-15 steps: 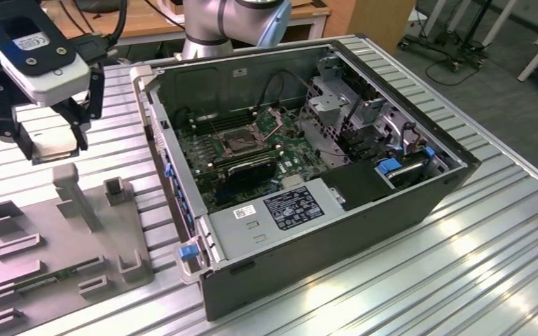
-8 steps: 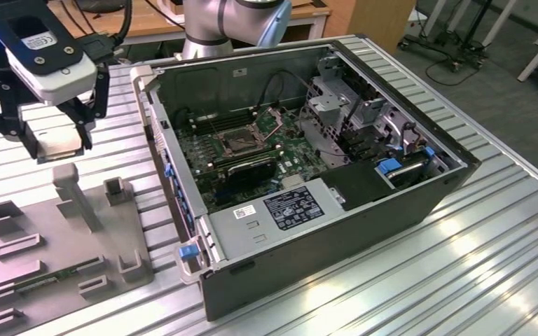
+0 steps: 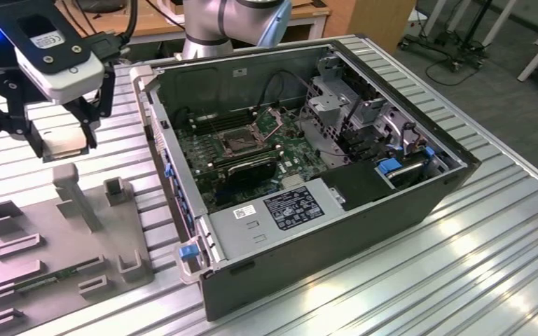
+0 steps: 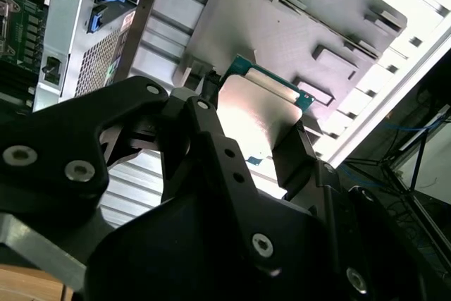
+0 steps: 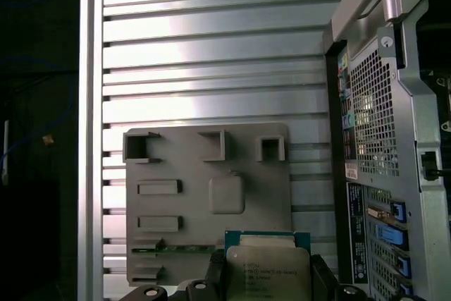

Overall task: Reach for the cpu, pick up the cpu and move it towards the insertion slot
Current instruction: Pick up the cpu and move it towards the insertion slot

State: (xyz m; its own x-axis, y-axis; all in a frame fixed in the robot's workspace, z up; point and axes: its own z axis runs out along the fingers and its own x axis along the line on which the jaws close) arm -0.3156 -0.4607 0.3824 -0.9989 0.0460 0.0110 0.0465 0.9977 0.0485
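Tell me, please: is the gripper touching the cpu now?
Touching. In the second wrist view, the gripper has its black fingers pressed against both sides of the cpu, which is held above the grey tray.

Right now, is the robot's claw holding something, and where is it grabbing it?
Yes. The gripper holds the cpu by its two opposite side edges, silvery top bare, above the grey tray.

Cpu [image 5: 268, 273] lower edge running off frame in first wrist view; pincer [image 5: 264, 283] links covering its bottom corners. In second wrist view, black pincer [image 4: 239, 146] body hiding most of cpu [image 4: 257, 114]. In exterior view, insertion slot [image 3: 236, 142] interior staying too small to make out.
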